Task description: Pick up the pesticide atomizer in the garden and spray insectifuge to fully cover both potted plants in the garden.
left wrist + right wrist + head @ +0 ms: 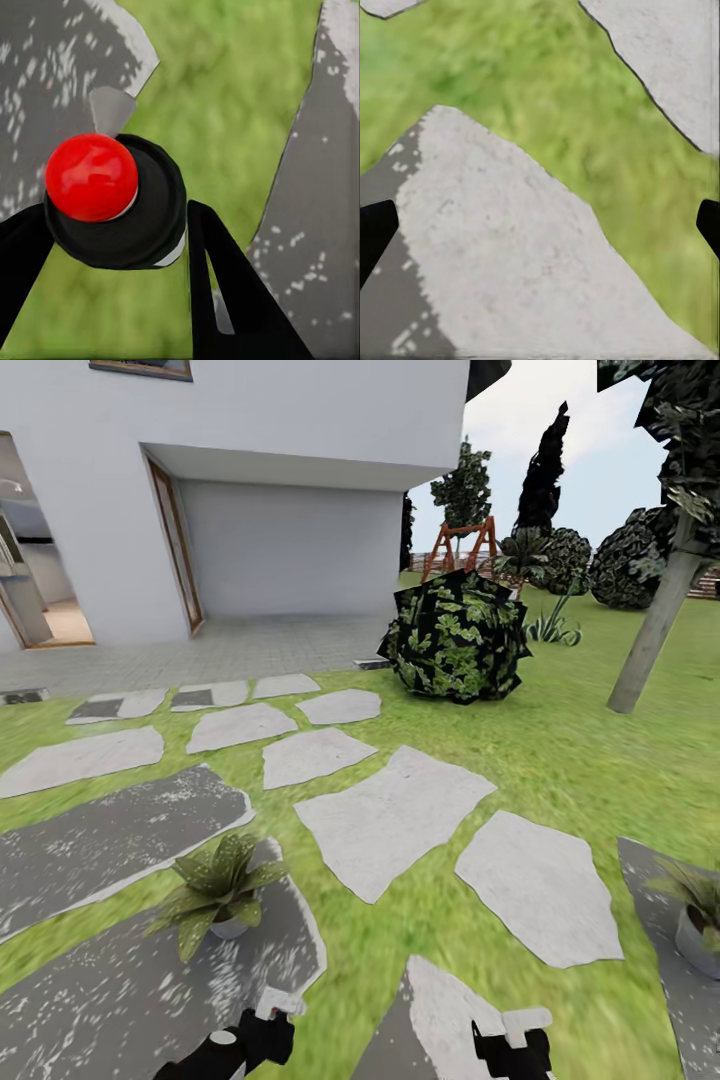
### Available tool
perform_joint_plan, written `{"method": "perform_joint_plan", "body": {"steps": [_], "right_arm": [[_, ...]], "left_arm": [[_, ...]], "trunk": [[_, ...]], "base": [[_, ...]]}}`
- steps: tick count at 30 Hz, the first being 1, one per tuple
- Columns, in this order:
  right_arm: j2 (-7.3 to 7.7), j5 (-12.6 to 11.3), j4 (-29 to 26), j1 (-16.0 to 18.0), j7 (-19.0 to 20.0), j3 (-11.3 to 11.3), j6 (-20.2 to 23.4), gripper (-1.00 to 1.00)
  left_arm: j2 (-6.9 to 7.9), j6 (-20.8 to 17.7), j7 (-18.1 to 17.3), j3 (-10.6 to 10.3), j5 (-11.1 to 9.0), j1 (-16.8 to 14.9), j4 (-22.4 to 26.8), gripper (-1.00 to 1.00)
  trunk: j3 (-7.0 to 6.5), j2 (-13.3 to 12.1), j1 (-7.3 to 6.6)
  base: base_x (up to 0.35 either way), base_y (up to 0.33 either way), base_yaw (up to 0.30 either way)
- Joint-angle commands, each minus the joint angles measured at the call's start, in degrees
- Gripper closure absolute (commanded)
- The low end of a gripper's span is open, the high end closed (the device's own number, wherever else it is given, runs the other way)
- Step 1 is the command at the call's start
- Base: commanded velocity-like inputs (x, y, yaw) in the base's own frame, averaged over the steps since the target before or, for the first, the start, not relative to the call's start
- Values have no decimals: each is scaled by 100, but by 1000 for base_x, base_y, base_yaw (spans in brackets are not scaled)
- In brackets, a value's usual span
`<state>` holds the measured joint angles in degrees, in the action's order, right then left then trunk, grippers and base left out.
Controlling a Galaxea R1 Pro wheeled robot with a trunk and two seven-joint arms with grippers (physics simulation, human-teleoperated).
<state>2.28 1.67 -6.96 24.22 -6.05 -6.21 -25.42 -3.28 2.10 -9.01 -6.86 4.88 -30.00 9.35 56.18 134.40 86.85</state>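
Pinched between the two dark fingers of the left claw [124, 225] sits the pesticide atomizer [112, 199], its red top facing the wrist camera, so the bottle's long axis runs roughly along the fingers. Over on the right, the other claw [540, 225] hangs spread wide with nothing in it, above a pale stepping slab [525, 255]. Outward from there, one potted plant [218, 885] sits just ahead of the left claw on a dark slab, clearly that arm's nearer target; the second potted plant [697, 905] is far right, at the lawn [560, 750] edge. I'd guess the near-left plant gets sprayed first.
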Motion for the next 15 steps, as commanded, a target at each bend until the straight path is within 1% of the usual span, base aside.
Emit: {"method": "perform_joint_plan", "body": {"steps": [1, 2, 5, 7, 9, 15], "right_arm": [[-8, 17, 12, 4, -54, -47, -7, -100], [-11, 17, 15, 4, -54, -47, -7, -100], [-15, 17, 19, 4, -54, -47, -7, -100], [-16, 17, 19, 4, -54, -47, -7, -100], [-2, 17, 19, 4, -60, -42, -7, -100], [15, 20, 26, 4, -63, -44, -7, -100]], "left_arm": [[2, 28, 6, -9, 45, 56, 6, 100], [2, 54, 9, -9, 41, 93, 15, 100], [-8, 301, 13, -16, 40, 162, 0, 100], [9, 367, 13, -12, 35, 173, -6, 100], [24, 397, 13, -13, 35, 177, -11, 100], [7, 414, 13, -15, 31, 204, -9, 100]], "trunk": [[5, 2, -1], [5, 2, -1], [5, 2, -1], [5, 2, -1], [5, 2, -1], [5, 2, -1]], "base": [[0, 0, -259], [0, 0, -264], [0, 0, -271], [0, 0, -273], [0, 0, -274], [0, 0, -277]]}}
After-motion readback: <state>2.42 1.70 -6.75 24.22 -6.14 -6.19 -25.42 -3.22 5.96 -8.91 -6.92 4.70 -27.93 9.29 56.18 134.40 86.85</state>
